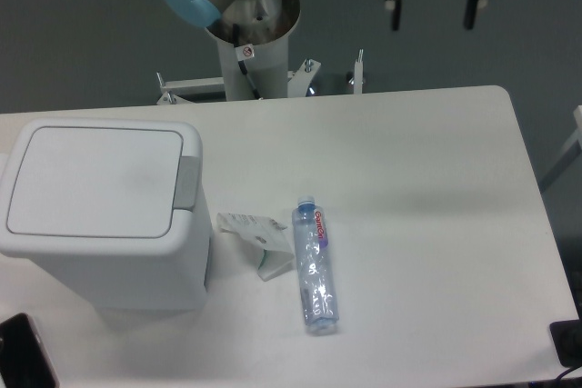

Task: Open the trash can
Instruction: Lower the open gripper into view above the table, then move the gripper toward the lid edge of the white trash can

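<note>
The black two-finger gripper (434,11) hangs at the top of the view, above the far edge of the white rectangular table (427,206), its fingers spread wide apart with nothing between them. It is well apart from everything on the table.

The large white boxy plastic trash can (102,211) stands at the table's left side. Its corners are rounded, its flat lid lies closed and level, and a grey push-tab (186,183) sits on the lid's right edge.

Just beside the can, to its right, lies a crumpled white paper wrapper (259,241) with small print too fine to read. Touching the wrapper's right side is a clear plastic bottle (315,265) lying on its side, cap pointing to the far edge; its label bears red lettering that cannot be made out.

A dark flat object (25,352) shows at the lower left corner, in front of the can. The arm's grey base with a light blue cap (191,3) rises behind the table.
</note>
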`<action>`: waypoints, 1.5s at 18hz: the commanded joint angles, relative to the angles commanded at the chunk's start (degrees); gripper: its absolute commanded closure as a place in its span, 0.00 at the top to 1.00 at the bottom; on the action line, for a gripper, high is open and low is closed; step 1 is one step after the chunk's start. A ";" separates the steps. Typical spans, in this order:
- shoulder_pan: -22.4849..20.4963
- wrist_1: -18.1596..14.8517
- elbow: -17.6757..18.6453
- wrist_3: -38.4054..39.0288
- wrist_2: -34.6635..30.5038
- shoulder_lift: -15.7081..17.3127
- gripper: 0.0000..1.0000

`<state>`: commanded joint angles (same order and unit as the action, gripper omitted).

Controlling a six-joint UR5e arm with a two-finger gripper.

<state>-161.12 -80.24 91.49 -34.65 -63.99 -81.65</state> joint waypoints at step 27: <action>22.06 17.21 -2.02 33.33 0.80 -15.99 1.00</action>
<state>-139.05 -63.03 89.47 -1.32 -63.19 -97.64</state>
